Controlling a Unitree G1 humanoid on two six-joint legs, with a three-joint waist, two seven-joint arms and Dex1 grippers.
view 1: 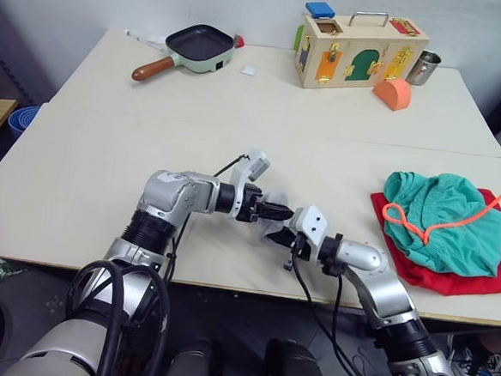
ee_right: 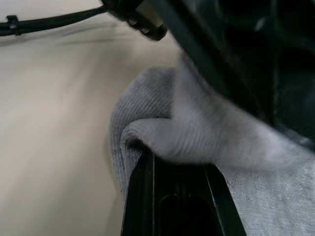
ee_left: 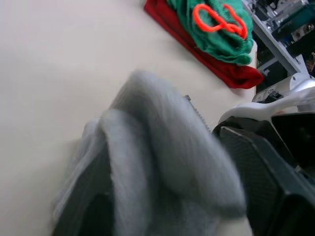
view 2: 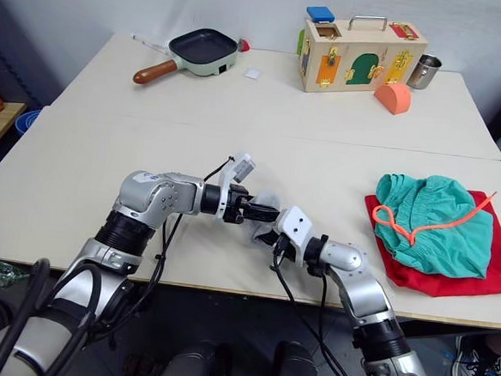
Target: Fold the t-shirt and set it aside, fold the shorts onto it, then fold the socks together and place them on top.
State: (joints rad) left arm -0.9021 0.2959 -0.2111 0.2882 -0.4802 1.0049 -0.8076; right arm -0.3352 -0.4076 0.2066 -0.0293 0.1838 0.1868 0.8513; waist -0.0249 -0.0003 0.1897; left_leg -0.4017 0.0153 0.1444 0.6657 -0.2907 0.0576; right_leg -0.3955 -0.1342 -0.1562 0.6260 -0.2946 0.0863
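Folding the light heather-grey knit socks (view 2: 266, 208) looks like the step in hand, since the teal-green crinkly shorts (view 1: 442, 220) with their orange drawstring already lie bunched on the bright red cloth t-shirt (view 1: 459, 276), well to the right of the socks near the front edge of the pale surface (view 1: 87, 185).

The left end effector (view 2: 262, 213) reaches in from the left of the socks, its black fingers half open around the grey knit; the left wrist view has cloth draped over and between them. The right end effector (view 1: 281, 236) meets the socks from the right, and the right wrist view has one finger (ee_right: 172, 201) tucked under a fold of sock; I cannot tell how far its fingers stand apart or whether they grip.

Next, I judge, the pair must be doubled into one neat bundle, then carried rightward and set on the shorts without letting the loose knit slip free.
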